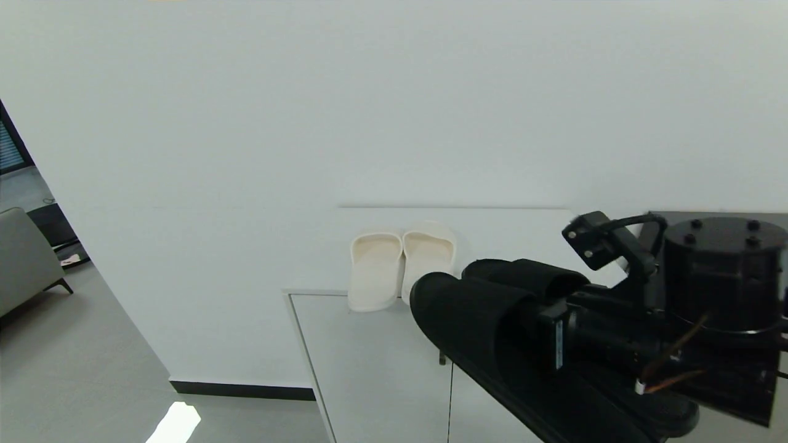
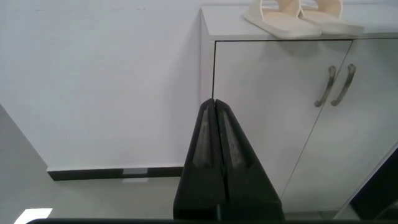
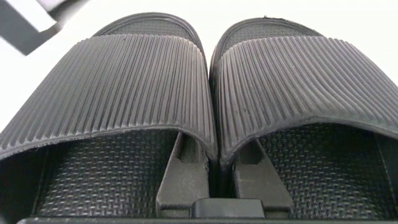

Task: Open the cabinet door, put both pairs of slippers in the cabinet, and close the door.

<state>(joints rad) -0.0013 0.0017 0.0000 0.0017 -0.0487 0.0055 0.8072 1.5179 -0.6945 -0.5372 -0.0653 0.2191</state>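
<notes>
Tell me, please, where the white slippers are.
In the head view, the white slippers lie side by side on the cabinet top, left of the black slippers in the right gripper.

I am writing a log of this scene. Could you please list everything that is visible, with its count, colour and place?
black slippers: one pair, black, held up in front of the cabinet
cream slippers: one pair, cream, side by side on the cabinet top at its front edge
cabinet: one, white, against the wall, both doors closed
door handles: two, grey metal, side by side where the doors meet
armchair: one, grey, on the floor far left
left gripper: one, black, shut and empty, before the cabinet's left corner
right gripper: one, black, one finger inside each black slipper, pinching the pair together
</notes>
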